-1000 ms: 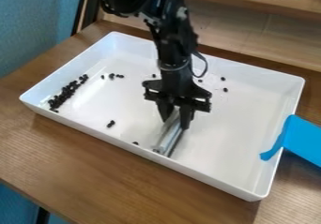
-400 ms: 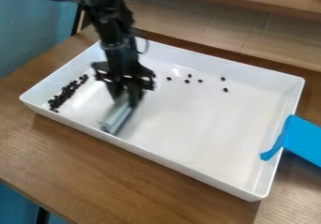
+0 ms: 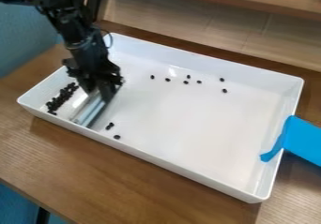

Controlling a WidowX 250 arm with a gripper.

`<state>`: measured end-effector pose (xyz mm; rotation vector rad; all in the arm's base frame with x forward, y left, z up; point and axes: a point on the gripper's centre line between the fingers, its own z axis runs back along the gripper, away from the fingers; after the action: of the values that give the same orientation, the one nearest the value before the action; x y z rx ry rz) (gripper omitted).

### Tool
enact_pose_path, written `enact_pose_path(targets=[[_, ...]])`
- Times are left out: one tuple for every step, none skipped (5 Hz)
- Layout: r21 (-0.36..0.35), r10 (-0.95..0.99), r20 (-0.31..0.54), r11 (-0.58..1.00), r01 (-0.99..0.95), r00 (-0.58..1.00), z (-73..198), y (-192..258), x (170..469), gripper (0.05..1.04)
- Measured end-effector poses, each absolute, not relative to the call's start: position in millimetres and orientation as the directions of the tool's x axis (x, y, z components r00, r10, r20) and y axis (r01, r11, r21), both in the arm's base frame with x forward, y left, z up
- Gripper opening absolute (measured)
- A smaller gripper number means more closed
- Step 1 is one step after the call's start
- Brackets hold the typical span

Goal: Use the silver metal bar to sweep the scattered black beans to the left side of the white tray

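A: How does the bar [image 3: 91, 110] look?
B: Long, straight and smooth, pale grey-blue with a glossy silvery side. It slants through the left part of the tray [image 3: 194, 129], its low end toward the near wall.
A: And the end effector [image 3: 100, 92]?
B: Clamped on the bar's far end, pointing down. The black arm [image 3: 70, 28] slopes in from the upper left.
A: What's around it?
B: A pile of dark bits [image 3: 61, 99] just left of the bar, 3 more to its right, 7 scattered farther off. Blue tape [image 3: 305, 141] crosses the tray's right wall.
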<state>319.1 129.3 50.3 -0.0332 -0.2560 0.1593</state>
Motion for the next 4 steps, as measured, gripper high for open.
enact_pose_path(targets=[[-0.086,0.160,0.225,0.986,-0.144,0.961,50,133,312,0.385],[-0.134,0.208,0.188,0.974,-0.185,0.960,68,106,323,0.385],[-0.159,0.206,0.197,0.971,-0.177,0.959,98,53,354,0.385],[-0.157,0.217,0.173,0.969,-0.191,0.961,104,18,380,0.384]])
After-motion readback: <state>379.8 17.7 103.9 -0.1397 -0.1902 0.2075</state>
